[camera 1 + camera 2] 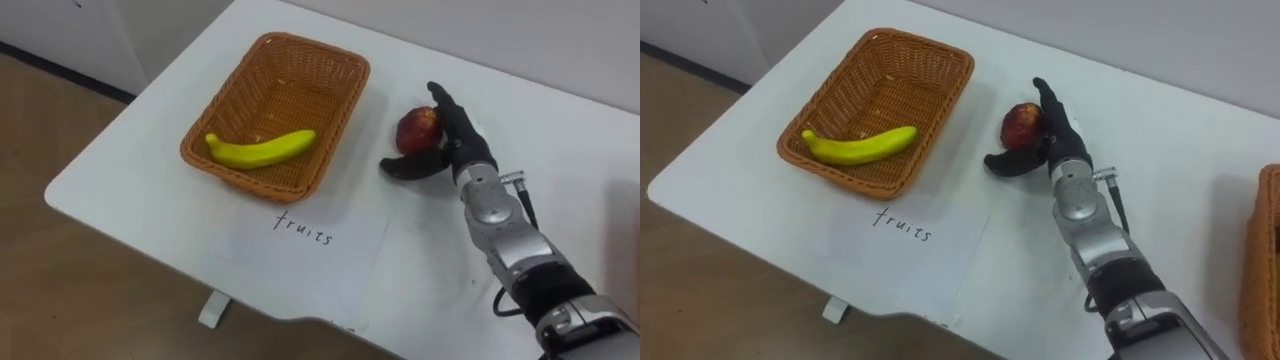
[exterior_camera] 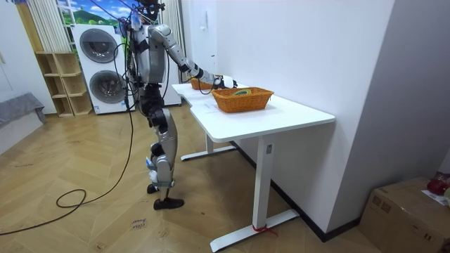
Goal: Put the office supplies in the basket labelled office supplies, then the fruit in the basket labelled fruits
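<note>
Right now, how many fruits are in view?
2. A banana lies in the left basket; an apple sits on the table beside it, by the open right hand. The other basket may hide more.

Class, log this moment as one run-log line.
right hand: open beside apple | apple: on table | banana: in fruit basket

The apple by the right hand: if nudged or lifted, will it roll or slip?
The apple is round on the smooth table, so a push would probably roll it. Its smooth skin may slip between the straight fingers and thumb of the right hand. It looks rigid, so a firm grip should hold.
</note>
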Available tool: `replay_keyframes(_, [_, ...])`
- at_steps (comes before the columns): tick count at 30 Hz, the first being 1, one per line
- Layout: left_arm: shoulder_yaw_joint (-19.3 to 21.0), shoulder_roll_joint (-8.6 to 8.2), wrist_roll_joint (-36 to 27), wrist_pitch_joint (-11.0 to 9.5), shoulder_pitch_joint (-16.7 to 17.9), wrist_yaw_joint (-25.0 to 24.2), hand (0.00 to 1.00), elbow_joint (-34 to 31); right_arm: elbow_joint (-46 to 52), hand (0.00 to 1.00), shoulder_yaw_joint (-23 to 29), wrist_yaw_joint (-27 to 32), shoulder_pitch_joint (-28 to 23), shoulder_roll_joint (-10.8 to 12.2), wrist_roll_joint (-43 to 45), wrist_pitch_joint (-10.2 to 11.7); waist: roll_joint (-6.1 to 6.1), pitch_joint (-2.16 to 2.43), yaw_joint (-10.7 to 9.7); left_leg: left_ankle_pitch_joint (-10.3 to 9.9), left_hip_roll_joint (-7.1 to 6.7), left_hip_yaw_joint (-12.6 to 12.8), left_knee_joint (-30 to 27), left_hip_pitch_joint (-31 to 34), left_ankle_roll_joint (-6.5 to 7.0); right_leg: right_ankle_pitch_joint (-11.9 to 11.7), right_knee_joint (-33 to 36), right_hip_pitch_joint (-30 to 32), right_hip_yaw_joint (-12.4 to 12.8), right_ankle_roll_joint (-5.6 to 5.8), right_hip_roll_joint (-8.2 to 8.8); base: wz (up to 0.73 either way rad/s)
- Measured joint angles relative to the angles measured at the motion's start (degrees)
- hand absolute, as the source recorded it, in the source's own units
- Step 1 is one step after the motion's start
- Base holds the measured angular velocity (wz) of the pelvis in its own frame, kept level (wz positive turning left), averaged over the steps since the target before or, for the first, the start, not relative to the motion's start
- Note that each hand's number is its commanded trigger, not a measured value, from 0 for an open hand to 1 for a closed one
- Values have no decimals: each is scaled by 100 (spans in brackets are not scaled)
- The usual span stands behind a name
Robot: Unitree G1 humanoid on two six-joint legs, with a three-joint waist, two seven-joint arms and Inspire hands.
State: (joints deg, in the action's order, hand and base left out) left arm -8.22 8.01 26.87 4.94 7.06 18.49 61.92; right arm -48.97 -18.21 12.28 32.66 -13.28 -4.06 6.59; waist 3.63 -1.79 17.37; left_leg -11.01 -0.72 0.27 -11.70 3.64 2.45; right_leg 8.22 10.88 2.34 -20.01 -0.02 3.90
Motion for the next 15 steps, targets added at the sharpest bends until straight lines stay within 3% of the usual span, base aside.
replay_keyframes(4, [-40,11,-9,3,0,-15,0,-4,-7,0,-71,-1,2,-34,4,-2,1,1,2,0,2,-29,-2,1,0,0,0,-7,-30,0,1,1])
replay_keyframes(5, [-68,17,-9,3,-2,-23,0,-4,-7,53,-77,-3,2,-36,5,-6,4,3,5,0,1,-30,-4,0,0,0,1,-7,-29,0,2,0])
replay_keyframes(6, [-87,22,-9,3,-3,-26,0,-4,-8,81,-78,-7,2,-36,7,-9,6,4,5,0,1,-30,-4,0,0,0,1,-7,-29,0,3,0])
replay_keyframes(7, [-95,28,-6,3,-58,-44,0,0,-36,100,-79,-38,7,-36,6,-15,8,5,6,0,0,-29,-7,-1,0,0,1,-9,-31,0,4,0])
replay_keyframes(15, [-98,100,-26,106,-106,-194,0,33,-474,100,-127,-44,346,-168,16,-75,90,7,23,0,2,3,-9,-29,-1,0,3,-31,-40,-1,-3,0])
